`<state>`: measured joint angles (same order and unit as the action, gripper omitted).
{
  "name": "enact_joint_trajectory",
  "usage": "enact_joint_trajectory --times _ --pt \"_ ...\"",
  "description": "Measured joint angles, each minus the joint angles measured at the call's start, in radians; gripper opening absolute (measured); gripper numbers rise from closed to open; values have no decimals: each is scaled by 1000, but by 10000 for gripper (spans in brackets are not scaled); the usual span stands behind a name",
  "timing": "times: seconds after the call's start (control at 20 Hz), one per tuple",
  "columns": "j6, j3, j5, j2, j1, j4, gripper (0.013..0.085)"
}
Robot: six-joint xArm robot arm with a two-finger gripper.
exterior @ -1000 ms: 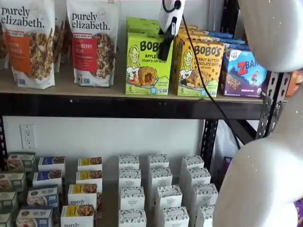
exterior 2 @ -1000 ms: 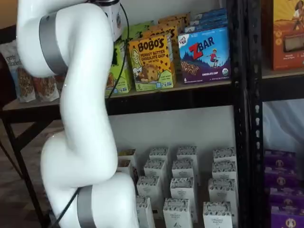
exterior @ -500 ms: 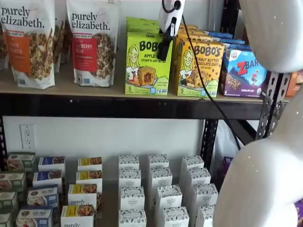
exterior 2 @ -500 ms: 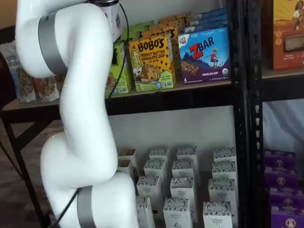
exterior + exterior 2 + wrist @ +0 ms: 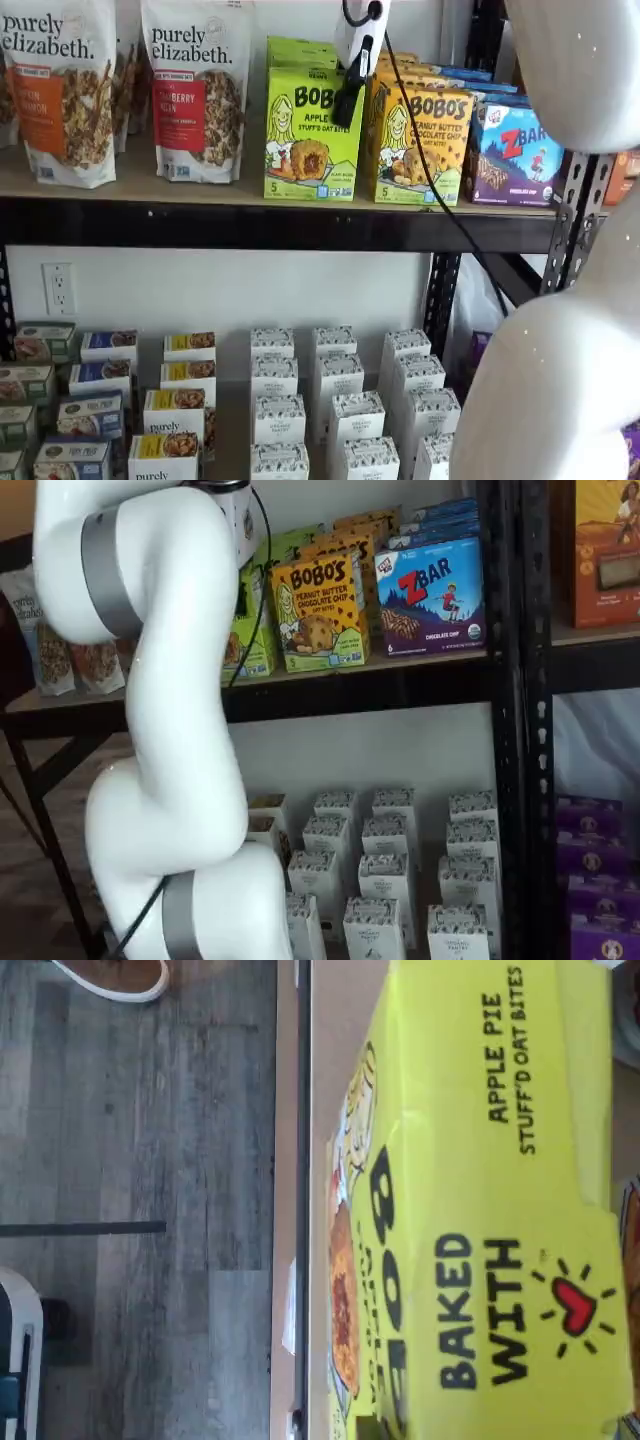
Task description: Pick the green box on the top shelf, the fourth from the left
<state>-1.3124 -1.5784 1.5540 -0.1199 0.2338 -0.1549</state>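
Wrist view: glossy rectangular green box [image 5: 480,1210]

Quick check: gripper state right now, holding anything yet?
Gripper: cannot tell. Only one black finger shows, side-on, in front of the green box, which stands on the top shelf.

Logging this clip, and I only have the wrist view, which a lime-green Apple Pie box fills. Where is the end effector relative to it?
Observer: In a shelf view, the end effector hangs in front of the upper right corner of the green box. It shows side-on, so I cannot tell whether it is open or shut.
Operator: Is the box lifted?
Observer: It looks upright, resting on the top shelf.
Operator: What flanks it?
Observer: A granola bag and a yellow-orange Bobo's box.
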Motion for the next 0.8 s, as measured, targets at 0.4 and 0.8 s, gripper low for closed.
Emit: enact_joint_trajectory --times 0.4,0.8 --pt "1 -5 14 -16 -4 -25 250" --pt "4 -16 45 -41 -11 -50 250"
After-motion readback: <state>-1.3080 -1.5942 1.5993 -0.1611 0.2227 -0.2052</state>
